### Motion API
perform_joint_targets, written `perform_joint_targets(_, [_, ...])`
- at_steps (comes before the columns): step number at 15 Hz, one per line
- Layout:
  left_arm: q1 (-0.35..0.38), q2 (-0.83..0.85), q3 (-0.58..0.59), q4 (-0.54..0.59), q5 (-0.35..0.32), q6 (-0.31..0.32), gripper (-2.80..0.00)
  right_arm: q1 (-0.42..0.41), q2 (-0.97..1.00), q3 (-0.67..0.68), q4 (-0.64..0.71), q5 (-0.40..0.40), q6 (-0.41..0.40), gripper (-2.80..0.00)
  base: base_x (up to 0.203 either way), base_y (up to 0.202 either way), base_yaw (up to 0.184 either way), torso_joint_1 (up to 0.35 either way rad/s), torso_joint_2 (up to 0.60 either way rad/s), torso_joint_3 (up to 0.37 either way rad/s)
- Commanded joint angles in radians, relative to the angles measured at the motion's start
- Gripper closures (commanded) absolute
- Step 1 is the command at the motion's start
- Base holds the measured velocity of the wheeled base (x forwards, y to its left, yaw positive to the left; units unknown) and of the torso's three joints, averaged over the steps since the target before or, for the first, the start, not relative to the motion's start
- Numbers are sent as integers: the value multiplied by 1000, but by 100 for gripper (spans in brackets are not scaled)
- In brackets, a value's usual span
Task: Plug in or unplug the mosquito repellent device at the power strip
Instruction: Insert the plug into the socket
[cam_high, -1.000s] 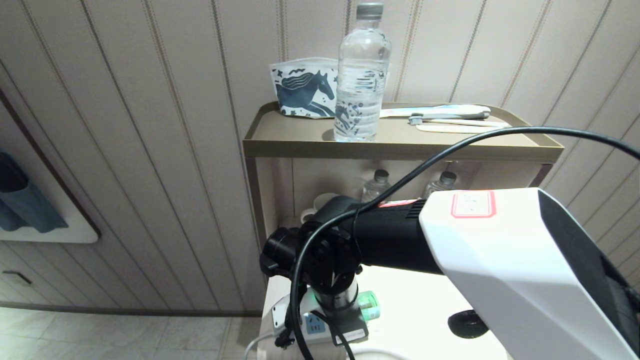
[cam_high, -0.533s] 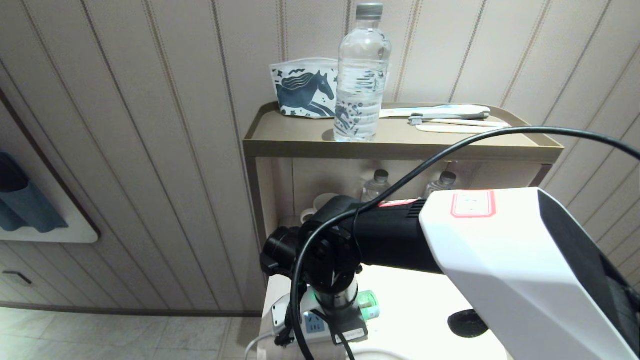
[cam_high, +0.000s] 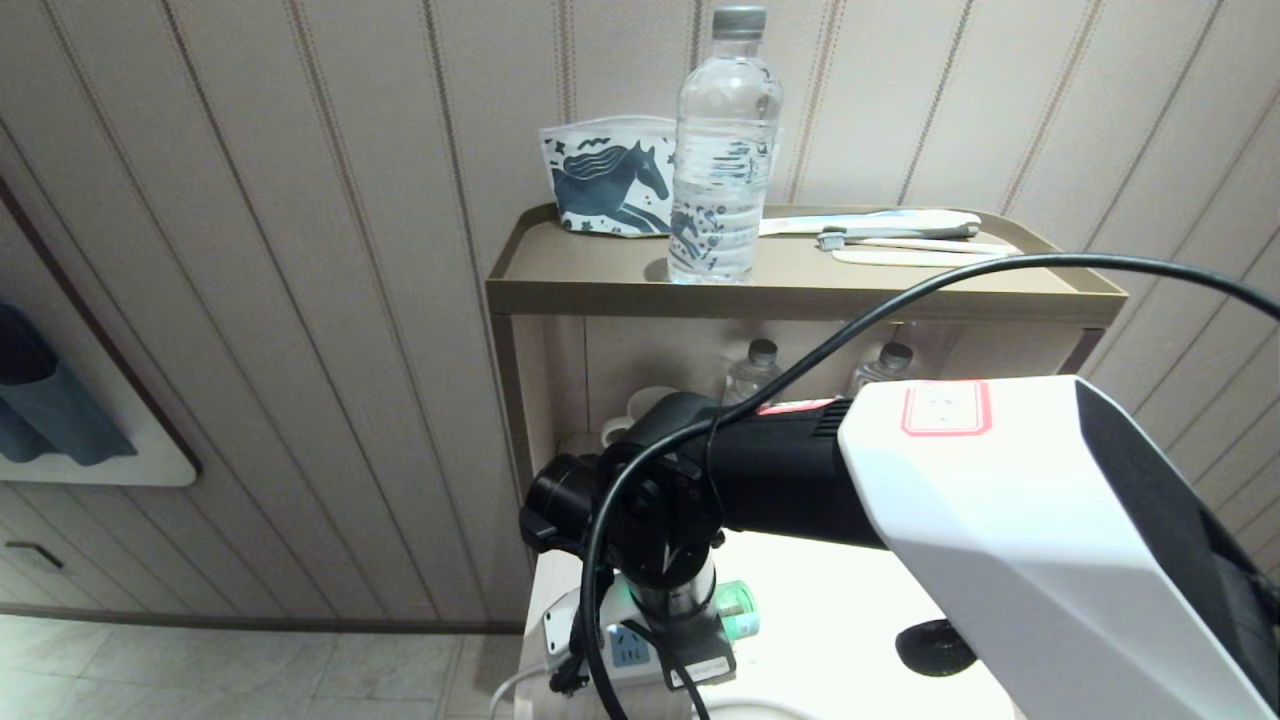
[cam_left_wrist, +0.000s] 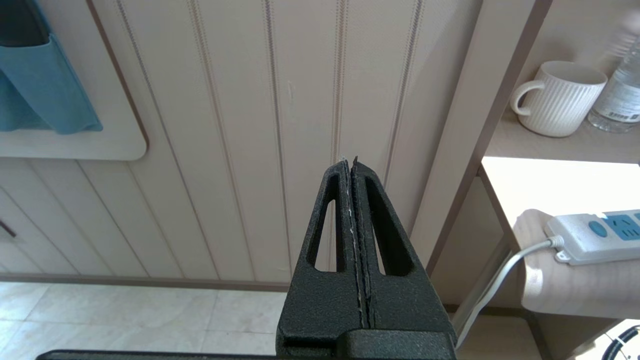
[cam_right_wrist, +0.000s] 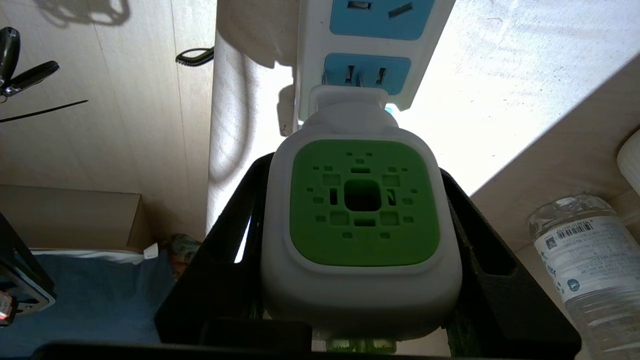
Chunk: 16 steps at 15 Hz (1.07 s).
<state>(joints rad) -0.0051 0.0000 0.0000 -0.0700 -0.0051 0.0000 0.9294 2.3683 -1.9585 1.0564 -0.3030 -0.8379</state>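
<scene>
The right gripper (cam_right_wrist: 360, 235) is clamped on the mosquito repellent device (cam_right_wrist: 362, 205), one black finger against each side of its white body. The device's plug end sits at the last blue socket panel of the power strip (cam_right_wrist: 367, 45), which lies on the pale counter (cam_right_wrist: 500, 100). The left gripper (cam_left_wrist: 352, 210) is fully closed and empty, off beside the panelled wall (cam_left_wrist: 250, 125).

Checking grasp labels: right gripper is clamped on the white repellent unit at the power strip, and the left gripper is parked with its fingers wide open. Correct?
Not quite. The left gripper is shut, fingers pressed together, as the left wrist view shows. The rest holds: the right gripper is clamped on the mosquito repellent device at the power strip.
</scene>
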Motion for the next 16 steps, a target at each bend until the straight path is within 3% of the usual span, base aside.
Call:
perform_joint_targets(1, [0, 0, 0, -1, 0, 0, 0, 0, 2, -2, 4, -2, -6, 0, 0, 0, 0, 0, 0, 0])
perform_joint_targets(16, [0, 0, 0, -1, 0, 0, 0, -5, -34, 0, -22, -7, -6, 0, 0, 0, 0, 0, 0, 0])
